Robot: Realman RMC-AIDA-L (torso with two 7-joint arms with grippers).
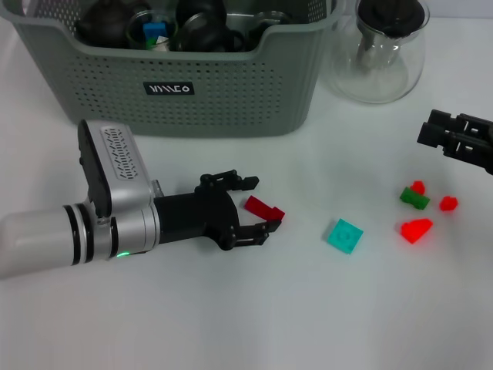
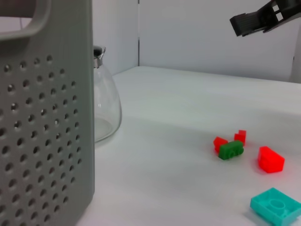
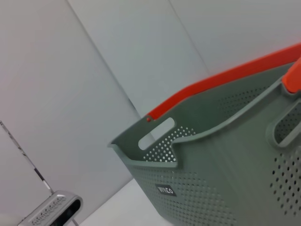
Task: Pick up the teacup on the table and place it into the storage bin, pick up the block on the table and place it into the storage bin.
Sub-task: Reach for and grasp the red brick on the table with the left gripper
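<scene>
The grey-green storage bin (image 1: 231,85) stands at the back left and holds several dark cups and a blue block. No teacup shows on the table. A dark red block (image 1: 264,207) lies on the table in front of the bin. My left gripper (image 1: 265,204) is low over the table, open, with one finger on each side of the red block. My right gripper (image 1: 454,139) hovers at the right edge, above a cluster of small blocks; it also shows in the left wrist view (image 2: 263,19). The bin also shows in the left wrist view (image 2: 42,141) and the right wrist view (image 3: 225,188).
A clear glass carafe (image 1: 379,50) with a black lid stands right of the bin. A teal block (image 1: 343,235) lies mid-table. Three red blocks (image 1: 416,230) and a green block (image 1: 414,199) lie at the right.
</scene>
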